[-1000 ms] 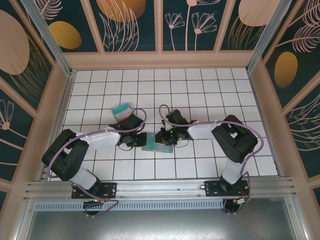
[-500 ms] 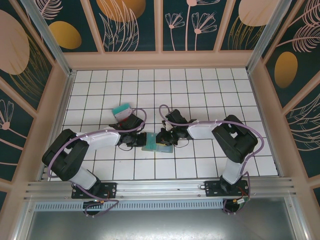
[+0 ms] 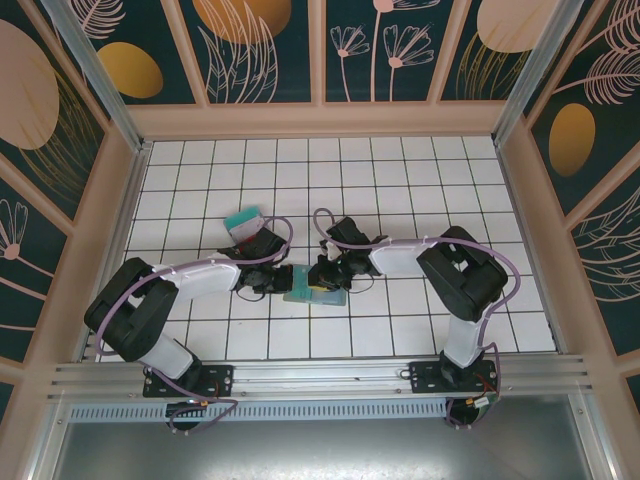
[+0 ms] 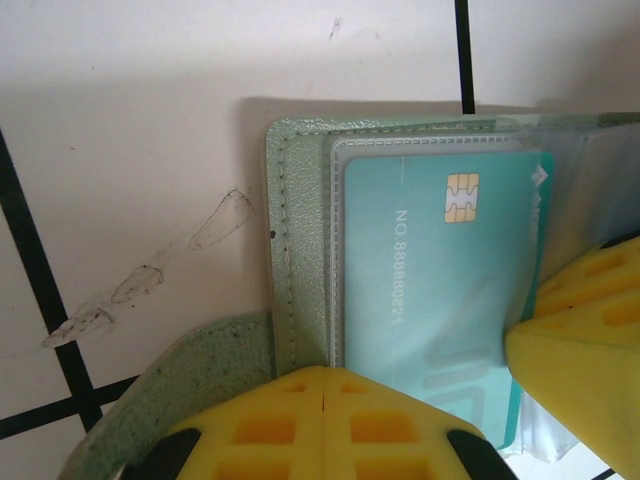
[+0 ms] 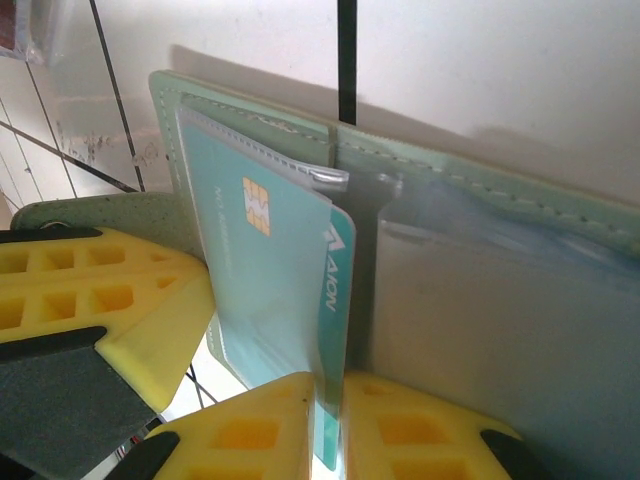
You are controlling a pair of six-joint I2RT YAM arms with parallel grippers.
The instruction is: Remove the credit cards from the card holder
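The biggest thing is the white table [image 3: 400, 180] with black lines that make squares. The left arm [image 3: 195, 275] and the right arm [image 3: 410, 258] both reach in toward the middle, and their ends are close together. Between them, the green card holder [image 3: 300, 290] lies open and flat on the table, near the front. Farther back on the left, two loose cards [image 3: 243, 222] lie together on the table, one teal and one red. They are well apart from the card holder. A teal card [image 4: 430, 300] is inside the card holder, in a see-through pocket. The right claw [image 5: 330, 430] is closed on the near edge of this teal card and pinches it between its yellow tips. The left claw [image 4: 325, 420] is closed tight, tip against tip, right at the edge of the card holder. I cannot tell if it pinches the green cover. The teal card has a tiny gold chip [image 4: 461, 197].
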